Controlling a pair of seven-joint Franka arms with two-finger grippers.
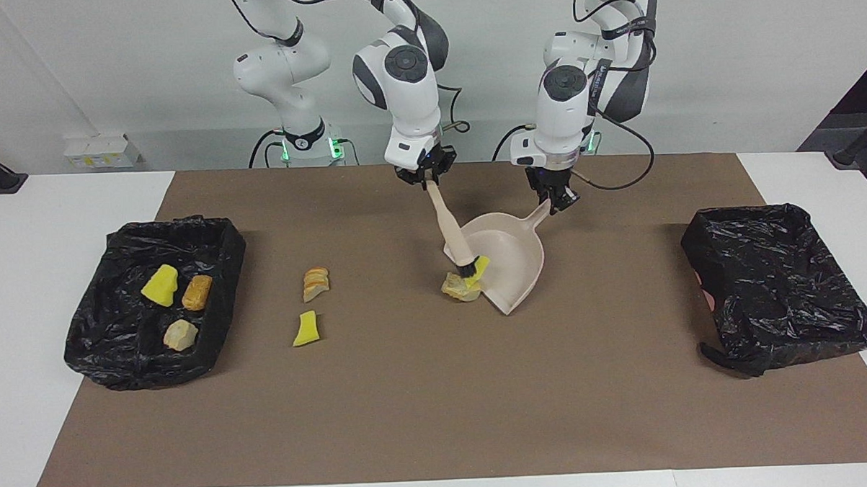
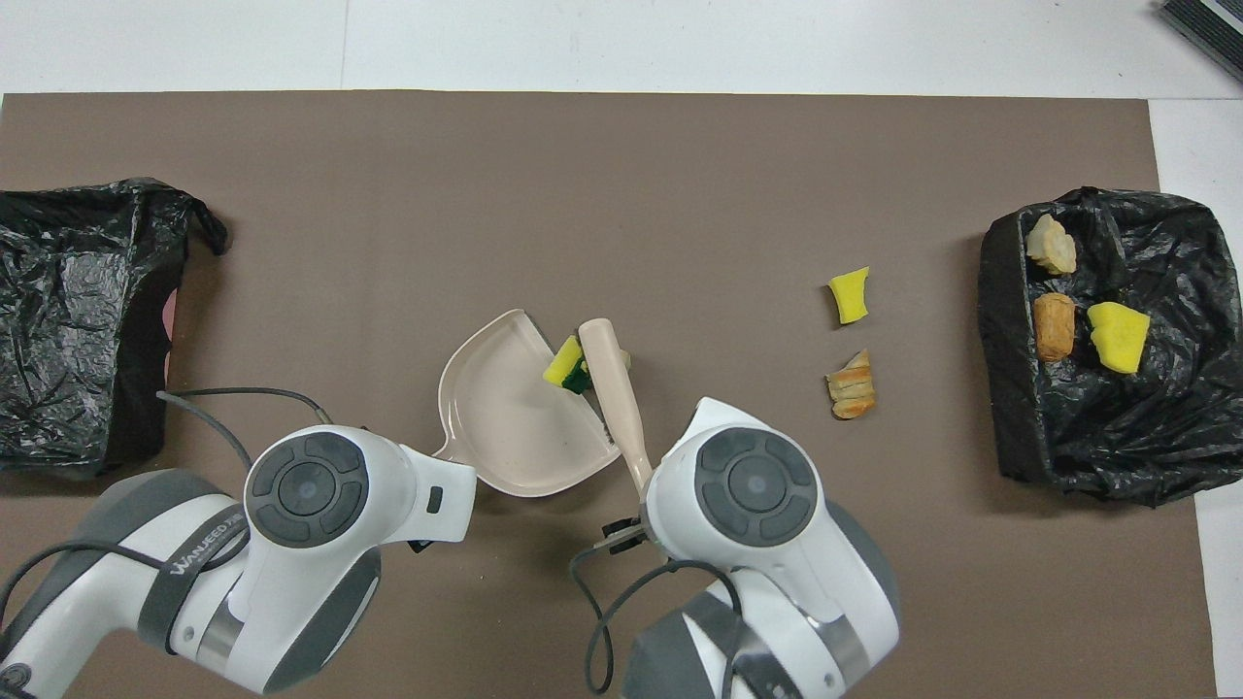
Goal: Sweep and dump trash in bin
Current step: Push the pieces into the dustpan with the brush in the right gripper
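My left gripper is shut on the handle of the beige dustpan, which lies on the brown mat with its mouth toward the right arm's end. My right gripper is shut on the beige brush. The brush's dark bristles hang in the air at the pan's lip, above a yellow sponge scrap and a tan bread chunk of trash just outside the lip. In the overhead view the brush covers most of that chunk, and the sponge sits on the pan's edge.
Two more scraps lie on the mat toward the right arm's end: a bread piece and a yellow wedge. The black-lined bin there holds three scraps. Another black-lined bin stands at the left arm's end.
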